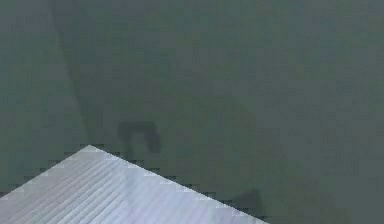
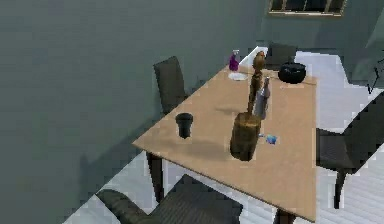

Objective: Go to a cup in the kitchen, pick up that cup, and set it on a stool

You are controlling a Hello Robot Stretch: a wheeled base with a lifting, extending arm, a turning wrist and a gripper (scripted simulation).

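Note:
In the arm side view a small dark cup (image 2: 185, 123) stands upright near the left edge of a wooden dining table (image 2: 215, 150). It stands apart from the other things on the tabletop, with bare wood around it.
The table also carries a squat brown jar (image 2: 245, 136), a tall wooden mill (image 2: 258, 72), a bottle (image 2: 263, 101), a black bowl (image 2: 292, 73) and a purple item (image 2: 235, 62). Dark chairs (image 2: 170, 82) (image 2: 347, 146) (image 2: 185, 206) ring it. Ahead, a grey-green wall (image 1: 220, 80) meets pale floor (image 1: 95, 190).

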